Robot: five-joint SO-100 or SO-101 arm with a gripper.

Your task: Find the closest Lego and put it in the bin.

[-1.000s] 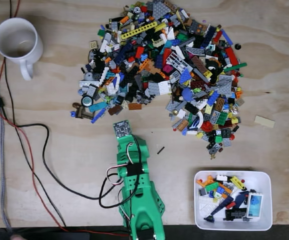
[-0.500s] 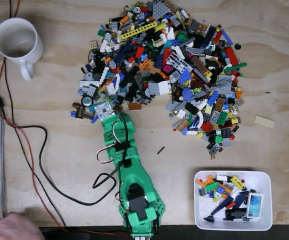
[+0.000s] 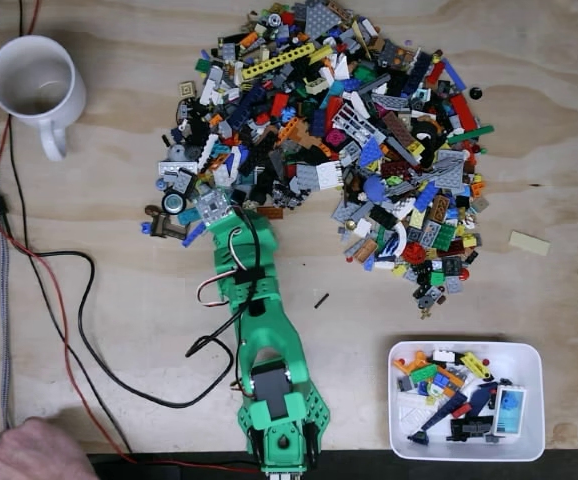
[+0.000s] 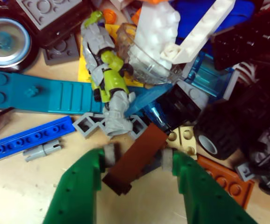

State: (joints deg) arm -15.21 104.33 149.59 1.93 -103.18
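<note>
Hand: in the wrist view the green hand (image 4: 136, 158) stands partly open, its two pads on either side of a brown plate (image 4: 134, 159), close to it or just touching; a firm grip cannot be told.
Brown plate: it sits tilted over grey pieces at the near edge of the Lego pile (image 3: 334, 140), slanting between the fingers, its far end beside a grey lattice piece (image 4: 108, 125).
Step in hand: judged as closing on the plate; the pads should meet its long edges squarely so it does not twist out.
Risk: the lime-and-grey figure (image 4: 108, 79) and black wheel (image 4: 216, 135) lie just beyond; a straight lift should spare them.
Bin: the white bin (image 3: 529, 440) sits well apart, at the lower right in the fixed view.
</note>
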